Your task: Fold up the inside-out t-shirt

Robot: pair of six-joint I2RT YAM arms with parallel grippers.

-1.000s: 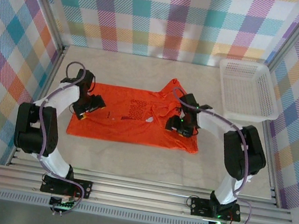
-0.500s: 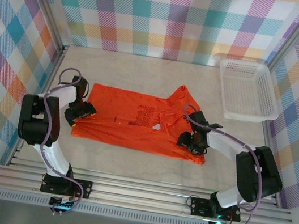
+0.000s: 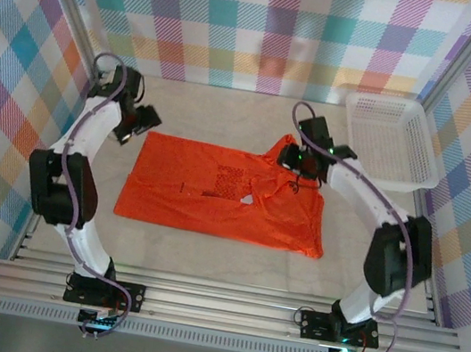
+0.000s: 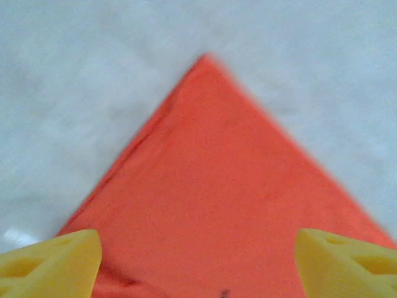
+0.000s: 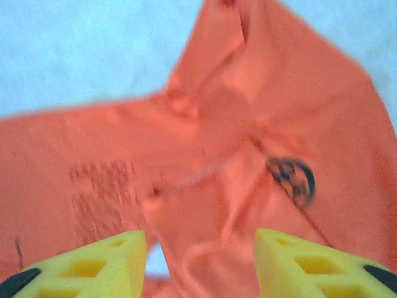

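I'm hovering the left hand [image 4: 197, 264] wide open over the shirt's [image 3: 223, 194] corner, the right hand [image 5: 200, 264] part-open over its collar end, both empty.

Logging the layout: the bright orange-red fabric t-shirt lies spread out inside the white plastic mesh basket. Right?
No. The top external view shows the bright orange-red fabric t-shirt spread out on the pale table. The white plastic mesh basket stands apart at the far right.

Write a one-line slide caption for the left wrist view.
Open left gripper over a corner of the orange-red t-shirt on a pale table.
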